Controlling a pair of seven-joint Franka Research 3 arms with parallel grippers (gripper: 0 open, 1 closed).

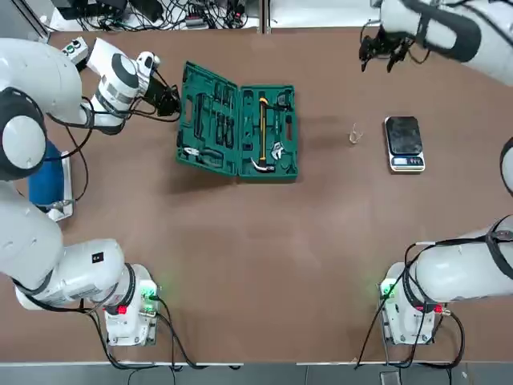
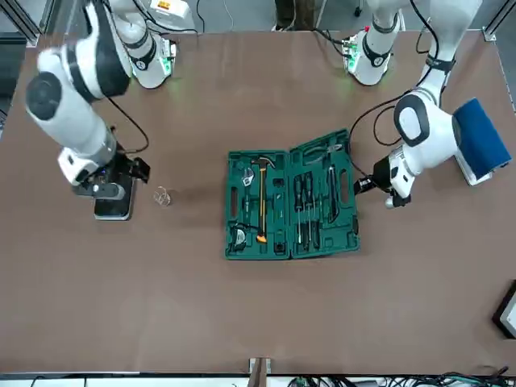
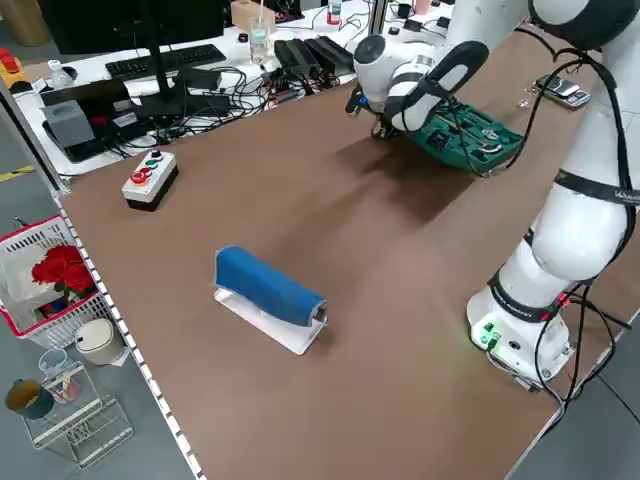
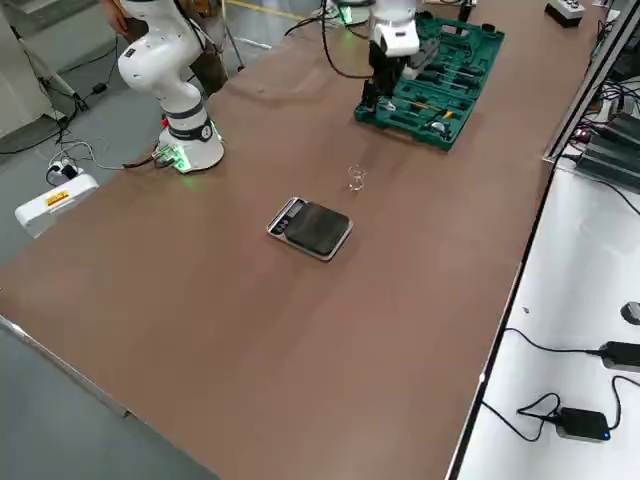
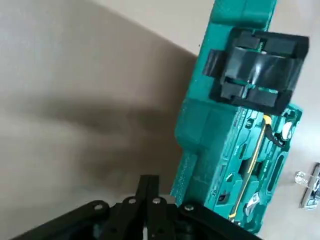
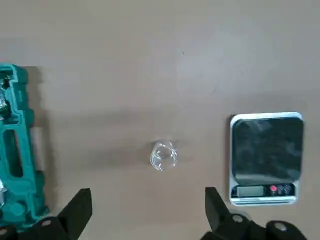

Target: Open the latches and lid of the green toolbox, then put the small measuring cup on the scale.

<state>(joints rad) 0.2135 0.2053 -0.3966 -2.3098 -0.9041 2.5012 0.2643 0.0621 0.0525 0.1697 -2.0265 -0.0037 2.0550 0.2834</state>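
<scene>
The green toolbox (image 1: 238, 132) lies open mid-table, with tools showing in both halves. Its lid (image 1: 207, 120) is the half nearer my left arm and is tilted up. The green handle (image 5: 257, 67) with a dark latch (image 5: 213, 63) beside it shows on the lid's edge. My left gripper (image 1: 168, 100) is shut and holds nothing, just outside that edge. The small measuring cup (image 1: 355, 134) stands on the table between the toolbox and the scale (image 1: 404, 143). My right gripper (image 1: 383, 50) hovers open beyond them, looking down on the cup (image 6: 163, 155) and the scale (image 6: 266, 157).
A blue-and-white object (image 1: 44, 180) lies at the table's left edge. A grey box with coloured buttons (image 3: 150, 178) sits at the far left corner. Cables and equipment line the far edge. Bare brown tabletop spreads between the toolbox and the arm bases.
</scene>
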